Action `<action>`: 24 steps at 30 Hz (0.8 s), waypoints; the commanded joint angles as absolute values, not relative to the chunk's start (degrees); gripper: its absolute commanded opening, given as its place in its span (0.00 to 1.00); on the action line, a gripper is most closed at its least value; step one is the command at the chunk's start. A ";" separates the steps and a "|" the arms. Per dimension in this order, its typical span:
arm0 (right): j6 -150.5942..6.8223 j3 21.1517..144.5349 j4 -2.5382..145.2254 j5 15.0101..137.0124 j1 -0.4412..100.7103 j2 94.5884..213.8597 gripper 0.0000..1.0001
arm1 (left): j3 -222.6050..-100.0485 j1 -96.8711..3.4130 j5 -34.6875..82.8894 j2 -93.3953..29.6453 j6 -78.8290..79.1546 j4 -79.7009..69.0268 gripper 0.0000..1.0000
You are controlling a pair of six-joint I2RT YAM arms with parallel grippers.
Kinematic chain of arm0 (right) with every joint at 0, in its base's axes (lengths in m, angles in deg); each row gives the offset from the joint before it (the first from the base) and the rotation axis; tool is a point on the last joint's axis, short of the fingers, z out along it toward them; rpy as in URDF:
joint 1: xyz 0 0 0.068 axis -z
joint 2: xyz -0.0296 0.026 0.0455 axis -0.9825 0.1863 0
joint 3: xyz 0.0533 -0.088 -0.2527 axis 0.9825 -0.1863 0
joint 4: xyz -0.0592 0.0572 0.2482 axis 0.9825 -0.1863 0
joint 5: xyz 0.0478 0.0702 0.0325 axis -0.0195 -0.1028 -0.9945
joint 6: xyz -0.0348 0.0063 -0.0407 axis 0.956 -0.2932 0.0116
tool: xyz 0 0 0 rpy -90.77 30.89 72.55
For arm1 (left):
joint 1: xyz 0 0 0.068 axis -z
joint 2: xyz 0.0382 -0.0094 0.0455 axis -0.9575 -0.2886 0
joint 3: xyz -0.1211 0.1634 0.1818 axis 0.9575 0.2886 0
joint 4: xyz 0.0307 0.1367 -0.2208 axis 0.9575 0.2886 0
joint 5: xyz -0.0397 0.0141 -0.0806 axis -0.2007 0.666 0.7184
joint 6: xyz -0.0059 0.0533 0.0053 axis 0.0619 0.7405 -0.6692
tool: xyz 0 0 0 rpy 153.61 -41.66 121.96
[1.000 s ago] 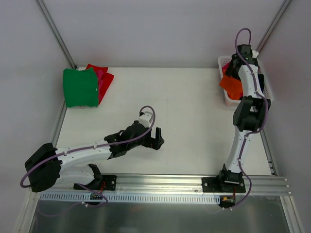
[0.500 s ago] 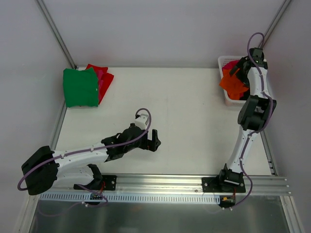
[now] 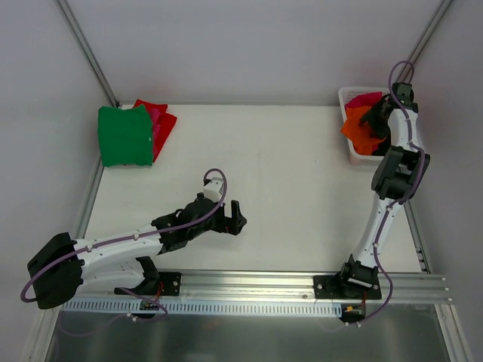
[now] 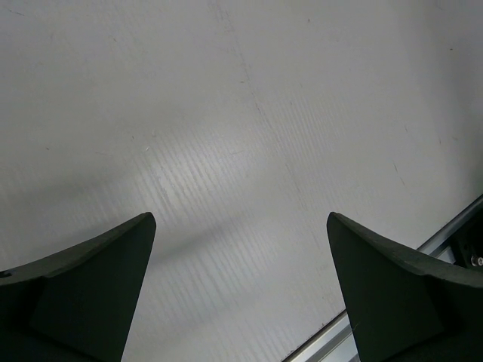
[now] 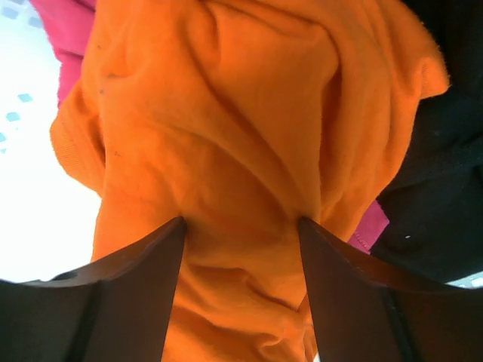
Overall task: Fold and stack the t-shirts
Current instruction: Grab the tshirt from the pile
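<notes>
An orange t-shirt (image 3: 358,130) lies crumpled on top of the white lattice basket (image 3: 344,96) at the back right, spilling over its near-left side. My right gripper (image 3: 374,118) reaches down into the basket. In the right wrist view its fingers (image 5: 143,286) press into the orange t-shirt (image 5: 226,113), and a thick fold of cloth fills the gap at the right gripper (image 5: 241,222); the jaws still stand apart. Magenta-pink (image 5: 68,30) and black (image 5: 445,166) t-shirts lie under the orange one. My left gripper (image 3: 235,218) hovers wide open over the bare table (image 4: 241,113), with nothing in it.
A folded green t-shirt (image 3: 124,136) lies at the back left corner with a red one (image 3: 163,121) partly under its right side. The table's near rail (image 4: 453,234) shows at the lower right of the left wrist view.
The right gripper has moved down into the basket, and its jaws have narrowed around the orange cloth. The left arm has drawn back slightly toward the near left, still open.
</notes>
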State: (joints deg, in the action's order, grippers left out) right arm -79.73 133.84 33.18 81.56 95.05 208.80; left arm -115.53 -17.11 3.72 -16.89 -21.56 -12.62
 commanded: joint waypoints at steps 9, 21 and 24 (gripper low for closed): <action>-79.49 131.14 36.16 81.28 95.35 204.55 0.51 | -115.70 -17.59 2.57 -17.55 -22.71 -12.73 0.99; -77.64 126.21 38.28 83.30 95.26 197.42 0.75 | -117.72 -17.59 3.71 -20.89 -22.36 -12.73 0.99; -77.29 126.56 38.36 83.30 95.26 197.42 0.71 | -117.90 -17.59 3.97 -21.42 -22.53 -12.73 0.99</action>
